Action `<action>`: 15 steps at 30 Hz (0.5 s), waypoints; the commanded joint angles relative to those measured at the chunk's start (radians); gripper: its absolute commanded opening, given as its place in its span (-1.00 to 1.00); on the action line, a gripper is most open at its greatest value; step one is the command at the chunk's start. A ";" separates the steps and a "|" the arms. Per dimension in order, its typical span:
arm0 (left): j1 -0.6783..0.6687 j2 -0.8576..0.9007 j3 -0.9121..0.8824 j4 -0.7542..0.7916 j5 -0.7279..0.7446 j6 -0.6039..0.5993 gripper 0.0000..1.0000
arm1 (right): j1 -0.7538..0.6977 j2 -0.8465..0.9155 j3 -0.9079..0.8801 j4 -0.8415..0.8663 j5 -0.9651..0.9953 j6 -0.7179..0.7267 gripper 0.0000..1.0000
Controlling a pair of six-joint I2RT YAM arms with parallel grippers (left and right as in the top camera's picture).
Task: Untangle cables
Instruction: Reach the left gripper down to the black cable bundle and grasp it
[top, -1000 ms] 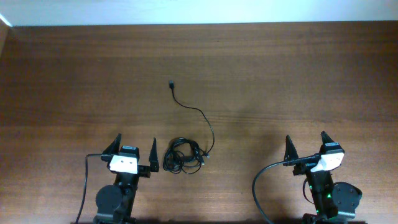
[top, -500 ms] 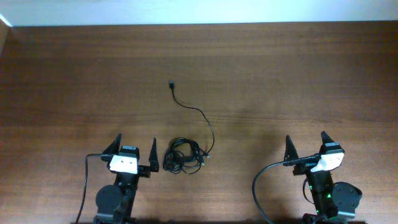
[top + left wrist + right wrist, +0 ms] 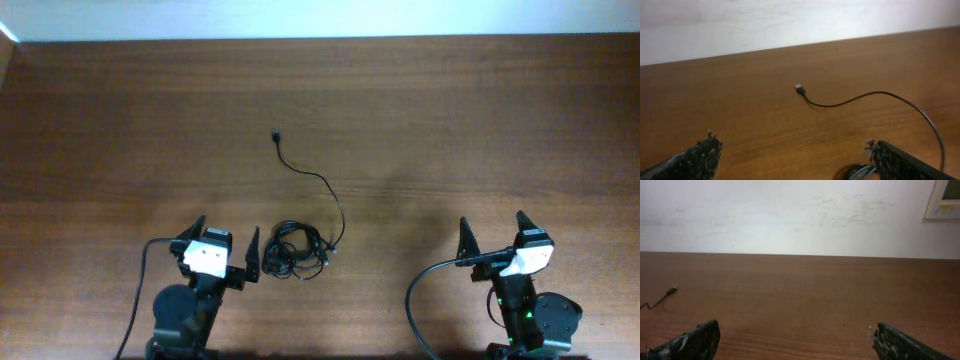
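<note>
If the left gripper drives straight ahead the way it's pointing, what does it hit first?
Probably the white wall or the far edge of the table, about dead ahead of the open left gripper past bare table; depth is unclear.

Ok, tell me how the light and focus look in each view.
Overhead: even light on the table, white strip at the top washed out. Left wrist: cable plug sharp, near fingers blurred. Right wrist: bright wall, fingers blurred.
</note>
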 commanded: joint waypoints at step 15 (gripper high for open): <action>-0.002 1.080 0.819 -0.475 0.180 0.193 0.98 | 0.010 -0.011 -0.005 -0.007 0.016 0.000 0.97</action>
